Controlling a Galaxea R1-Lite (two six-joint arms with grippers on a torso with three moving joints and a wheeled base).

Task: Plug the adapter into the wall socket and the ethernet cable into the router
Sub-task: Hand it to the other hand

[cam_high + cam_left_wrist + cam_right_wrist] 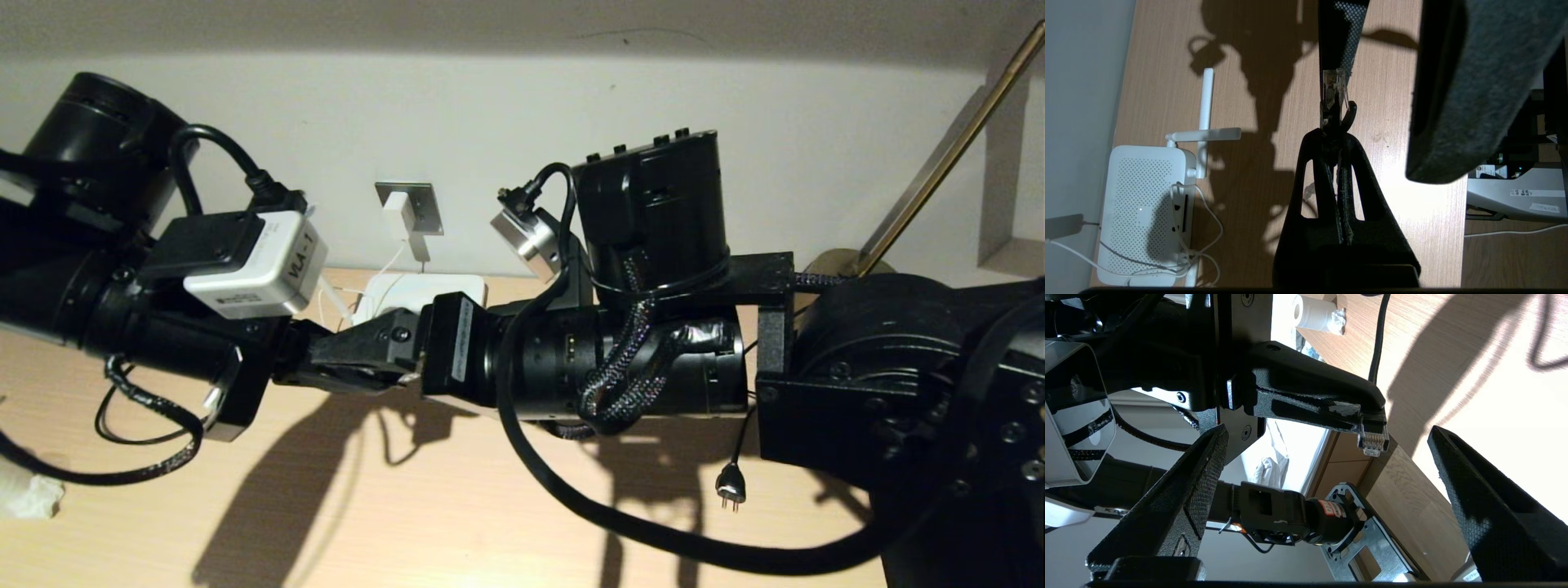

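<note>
Right now, nearest your head camera, both arms cross low over the wooden table [424,523], meeting in the middle. Your left end effector [1336,122] has its fingers [1306,171] pressed together on the ethernet cable [1335,87], gripped just behind the clear clip connector, which sticks out past the fingertips. In the right wrist view you can see that same connector [1372,442] poking from the left end effector's tip, held above the table.

Your right end effector [1327,506] stands wide apart and holds nothing; its two fingers [1180,498] frame the connector from either side without touching it. In the head view its tip cannot be made out, hidden behind the arm bodies.

A black two-pin plug [730,488] hangs above the table near your right arm.

Farther back, the router [1141,212] lies flat on the table against the wall, white cords looped at its port edge and two antennas [1206,106] showing. In the head view you see only part of it [416,292] behind the left end effector [359,351].

Beyond that, on the wall, the adapter [403,214] sits plugged into the wall socket [418,206], its thin white cord hanging down toward the router.
</note>
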